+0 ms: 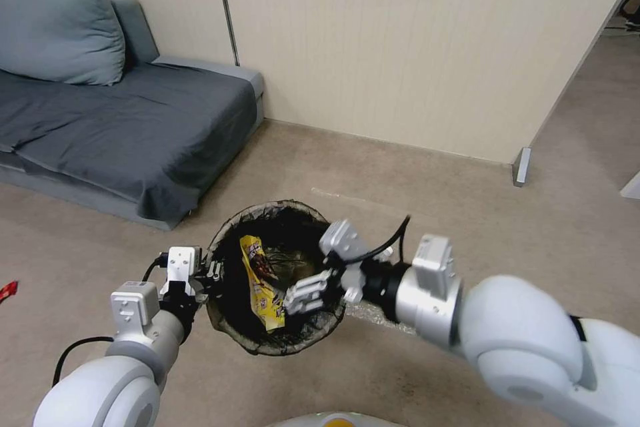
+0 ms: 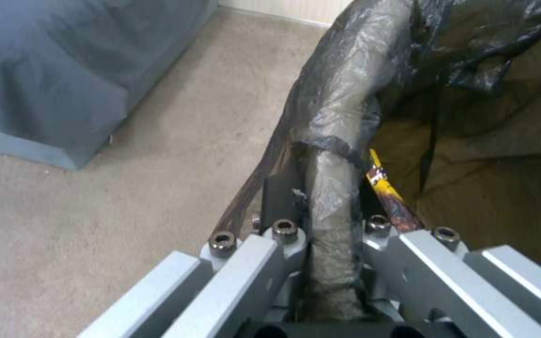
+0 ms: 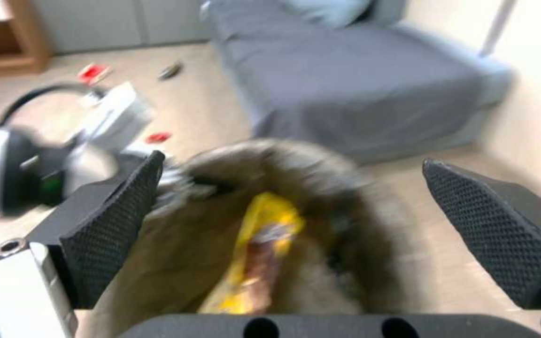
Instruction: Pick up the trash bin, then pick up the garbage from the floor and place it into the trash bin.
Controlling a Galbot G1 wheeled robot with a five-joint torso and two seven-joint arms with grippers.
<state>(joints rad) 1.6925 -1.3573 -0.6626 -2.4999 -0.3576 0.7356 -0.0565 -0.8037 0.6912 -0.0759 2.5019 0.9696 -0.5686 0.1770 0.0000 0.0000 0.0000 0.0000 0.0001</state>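
Left gripper (image 1: 212,271) is clamped on the rim of the trash bin (image 1: 235,337), one finger outside the wall, one inside; the left wrist view shows the bag-covered rim (image 2: 333,206) pinched between the fingers. Bin is held up off the carpet, in front of the robot, mouth facing the head camera. Dark liner bag (image 1: 293,227) folded over the rim.

Right gripper (image 1: 305,293) sits over the bin's mouth, on the bin's right side, fingers spread wide with nothing between them; the right wrist view shows both black textured pads (image 3: 117,220) well apart. Yellow snack wrapper (image 1: 261,280) lies inside the bin, against the liner, just beside the right fingertips and not touching them.

More litter on the floor: small red wrapper (image 1: 7,291) at the far left of the head view, well apart from the bin. Grey sofa (image 1: 133,120) stands behind, against the wall.
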